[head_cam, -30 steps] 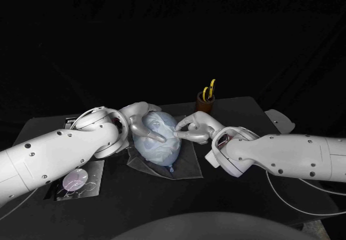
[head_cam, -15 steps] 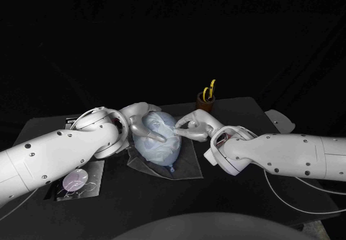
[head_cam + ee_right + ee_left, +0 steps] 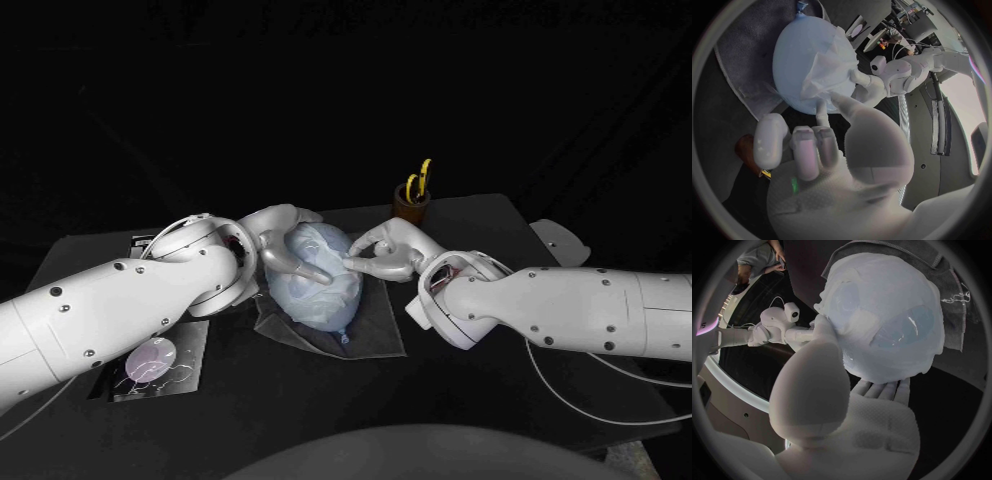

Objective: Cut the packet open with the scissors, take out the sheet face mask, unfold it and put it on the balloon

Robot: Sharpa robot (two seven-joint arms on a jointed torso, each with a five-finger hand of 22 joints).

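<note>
A pale blue balloon [image 3: 320, 278] lies on a grey cloth [image 3: 368, 335] at the table's middle. The white sheet mask [image 3: 879, 310] is spread over the balloon's face, and one edge is bunched up [image 3: 826, 70]. My left hand [image 3: 281, 243] cradles the balloon on its left, with the fingers [image 3: 882, 389] behind it and the thumb over its masked face. On the right, my right hand [image 3: 379, 255] pinches the mask's edge with thumb and finger [image 3: 821, 115]. The scissors [image 3: 417, 182] stand in a brown cup [image 3: 411, 211] behind the balloon.
The packet [image 3: 152, 362] lies on a dark tray near the table's left front, beside my left arm. My right arm crosses the table's right half. The table's edge runs close behind the cup.
My right hand has edged slightly left along the balloon's side, still pinching the mask. The left hand and the balloon have stayed put.
</note>
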